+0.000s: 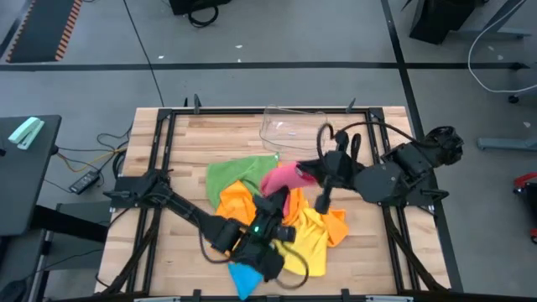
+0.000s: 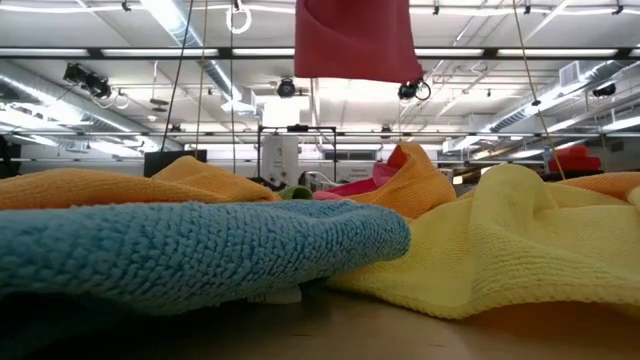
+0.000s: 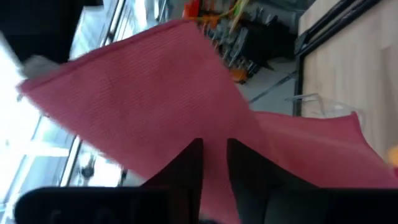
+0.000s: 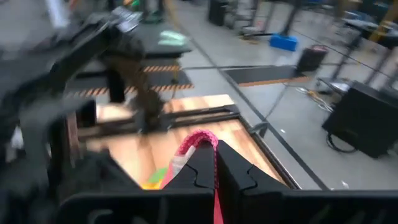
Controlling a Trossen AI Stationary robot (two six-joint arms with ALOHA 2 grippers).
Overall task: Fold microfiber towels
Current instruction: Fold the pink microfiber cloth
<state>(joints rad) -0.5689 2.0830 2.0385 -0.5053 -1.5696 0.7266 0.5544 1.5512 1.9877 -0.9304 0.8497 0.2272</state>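
A pink towel hangs in the air between my two grippers, above a heap of microfiber towels on the table: green, orange, yellow and blue. In the low view the pink towel hangs clear of the heap. My right gripper is shut on its far-right part. My left gripper is at its near edge, fingers nearly together with pink cloth between them. My left gripper pinches the pink towel's edge between its two fingers, coming at it level from the table's near-left side. The cloth spreads out beyond the fingers, clear of the table. My right gripper pinches a bunched edge of the pink towel between its shut fingers, slanting down from the table's right. A little bunch sticks out past the fingertips, and the rest hangs below.
A clear plastic tray stands at the table's far middle. A second orange towel lies at the heap's right side. Bare wood shows on the table's left.
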